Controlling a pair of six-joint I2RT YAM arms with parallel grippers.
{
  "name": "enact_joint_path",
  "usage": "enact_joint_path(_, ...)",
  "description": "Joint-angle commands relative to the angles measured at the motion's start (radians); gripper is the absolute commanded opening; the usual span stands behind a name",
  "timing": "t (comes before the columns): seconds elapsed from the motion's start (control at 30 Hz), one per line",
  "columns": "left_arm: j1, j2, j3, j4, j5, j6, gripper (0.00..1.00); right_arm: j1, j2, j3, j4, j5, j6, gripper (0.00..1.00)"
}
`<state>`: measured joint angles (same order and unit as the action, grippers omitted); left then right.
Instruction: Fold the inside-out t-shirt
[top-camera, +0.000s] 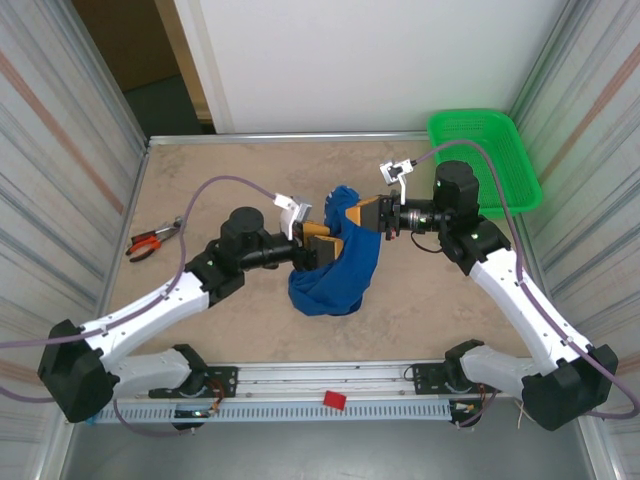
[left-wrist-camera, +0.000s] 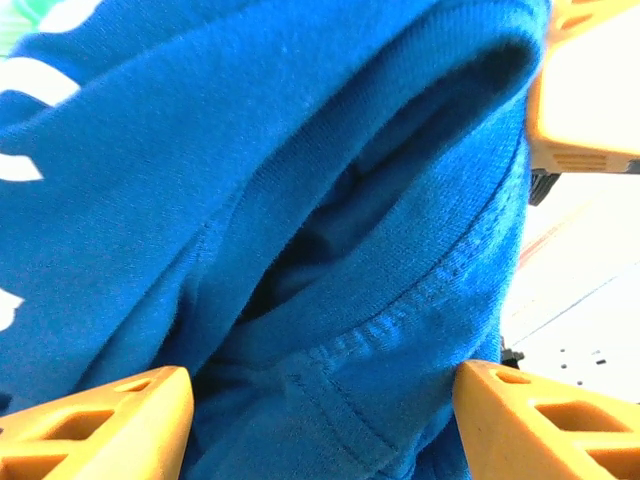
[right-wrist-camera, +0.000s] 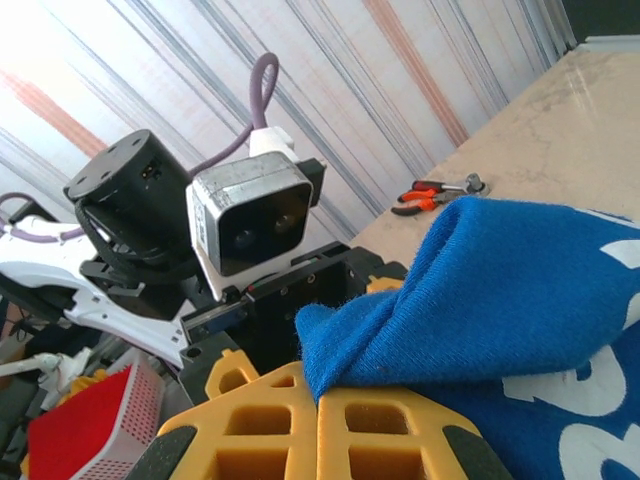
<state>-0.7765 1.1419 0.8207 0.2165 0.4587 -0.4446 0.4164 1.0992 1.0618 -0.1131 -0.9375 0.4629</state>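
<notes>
The inside-out t-shirt (top-camera: 335, 268) is royal blue and hangs bunched over the table's middle, its lower part resting on the tabletop. My right gripper (top-camera: 352, 215) holds its top from the right. In the right wrist view the yellow fingers (right-wrist-camera: 270, 425) are shut with a fold of the t-shirt (right-wrist-camera: 500, 290) pinched in their seam, white lettering showing at the right. My left gripper (top-camera: 318, 240) meets the cloth from the left. Its orange fingers (left-wrist-camera: 100, 425) stand wide apart, and a stitched hem of the t-shirt (left-wrist-camera: 390, 330) fills the gap between them.
A green mesh basket (top-camera: 485, 160) sits at the back right corner. Red-handled pliers (top-camera: 152, 240) lie near the left wall. A small red piece (top-camera: 334, 400) rests on the front rail. Striped walls close in both sides.
</notes>
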Motion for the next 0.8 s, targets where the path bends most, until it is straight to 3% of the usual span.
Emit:
enact_joint_path(0.0,-0.003,0.011,0.029,0.07,0.073,-0.015,0.67,-0.008,0.002,-0.005,0.038,0.005,0.002,0.0)
enact_joint_path(0.07,-0.004,0.027,0.032,0.077,0.093,-0.027,0.61,-0.008,0.005,-0.008,0.042,0.003,0.005,0.0)
enact_joint_path(0.1,-0.006,0.035,0.034,0.081,0.101,-0.031,0.52,-0.008,0.006,-0.01,0.045,0.002,0.006,0.0)
enact_joint_path(0.17,-0.01,0.045,0.043,0.082,0.103,-0.032,0.2,-0.008,0.006,-0.015,0.046,0.007,0.005,0.0)
enact_joint_path(0.23,-0.008,0.043,0.058,0.08,0.088,-0.038,0.0,-0.014,0.002,-0.026,0.039,0.028,-0.001,0.0)
enact_joint_path(0.3,0.002,0.03,0.11,0.022,0.07,-0.034,0.0,-0.038,-0.004,-0.036,-0.003,0.111,-0.01,0.0)
enact_joint_path(0.37,0.033,0.019,0.202,-0.062,0.066,-0.053,0.0,-0.103,-0.019,-0.08,-0.041,0.225,-0.007,0.54)
enact_joint_path(0.43,0.061,0.026,0.314,-0.139,0.092,-0.073,0.0,-0.167,-0.041,-0.147,-0.003,0.244,0.039,0.72)
enact_joint_path(0.57,0.085,0.096,0.579,-0.344,0.15,-0.046,0.0,-0.156,-0.098,-0.284,0.132,0.213,0.16,0.81)
enact_joint_path(0.77,0.087,0.188,0.748,-0.463,0.135,-0.008,0.0,0.066,-0.17,-0.361,0.258,0.343,0.215,0.84)
